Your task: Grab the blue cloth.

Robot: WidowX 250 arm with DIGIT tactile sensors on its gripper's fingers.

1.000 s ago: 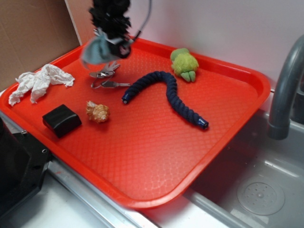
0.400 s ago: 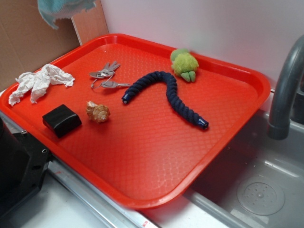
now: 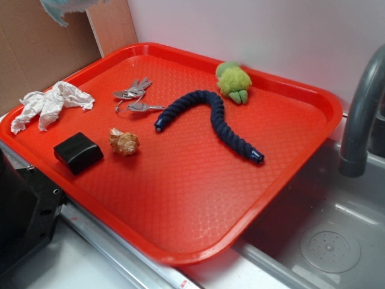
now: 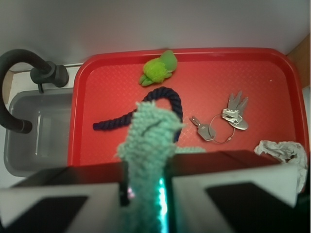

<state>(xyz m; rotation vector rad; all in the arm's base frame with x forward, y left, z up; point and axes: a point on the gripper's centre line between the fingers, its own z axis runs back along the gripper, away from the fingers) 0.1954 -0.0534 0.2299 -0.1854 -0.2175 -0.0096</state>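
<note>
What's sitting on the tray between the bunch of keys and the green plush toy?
The upper bend of the dark navy braided rope curves between the silver keys and green plush toy, seen in the exterior view.

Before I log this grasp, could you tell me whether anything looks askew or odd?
Nothing stands out. The blue cloth hangs pinched in the gripper high above the red tray, and nothing looks spilled or damaged.

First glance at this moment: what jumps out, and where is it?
The wrist view is dominated by the blue cloth, pinched between the fingers and hanging high over the red tray. In the exterior view only a scrap of it shows at the top left edge. On the tray, the dark braided rope snakes across the middle, with the green plush near the far rim.
</note>
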